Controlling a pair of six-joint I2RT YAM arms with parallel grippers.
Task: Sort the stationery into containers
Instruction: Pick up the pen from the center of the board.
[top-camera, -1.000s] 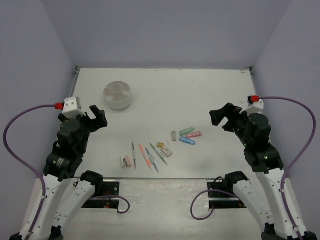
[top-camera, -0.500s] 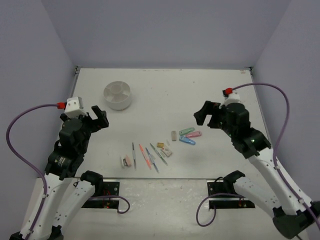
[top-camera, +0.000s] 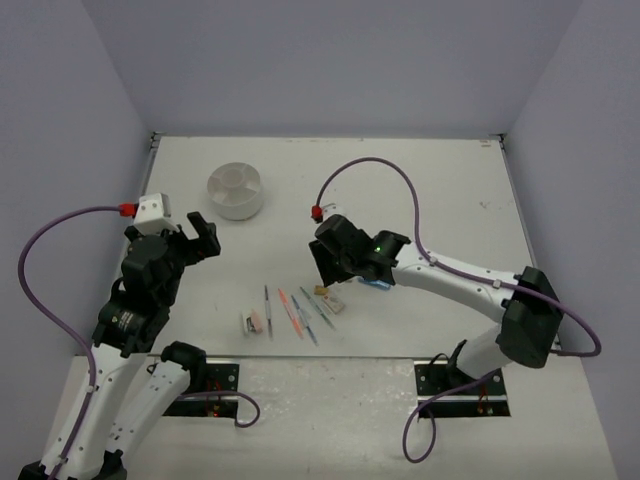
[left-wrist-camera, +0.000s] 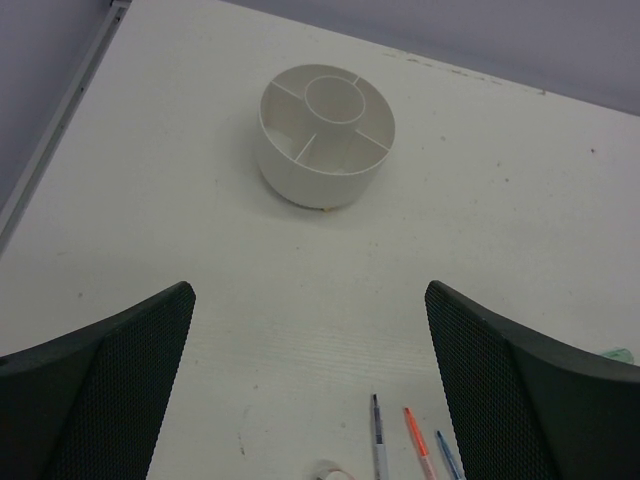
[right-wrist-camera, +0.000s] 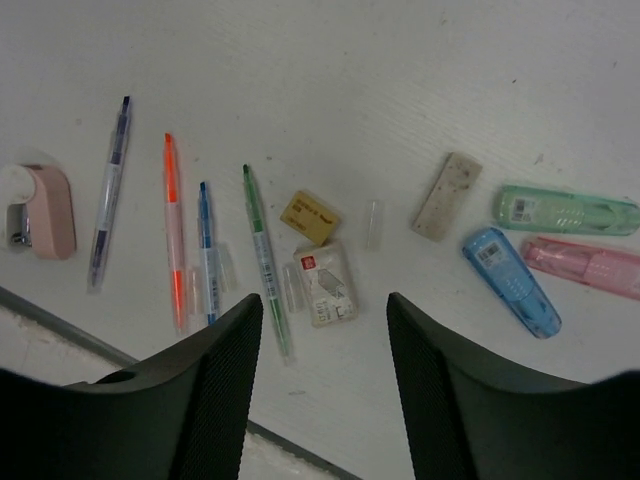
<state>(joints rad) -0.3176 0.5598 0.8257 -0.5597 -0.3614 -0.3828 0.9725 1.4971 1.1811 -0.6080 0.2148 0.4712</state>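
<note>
Worktop: white, matt, with a few small dark specks toward the far side. A grey rail runs along its left edge. Walls: plain pale lilac, standing on the left, far and right sides.

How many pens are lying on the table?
4, side by side on the table: grey pen, then orange pen, blue pen and green pen, left to right in the right wrist view. None looks hidden.
</note>
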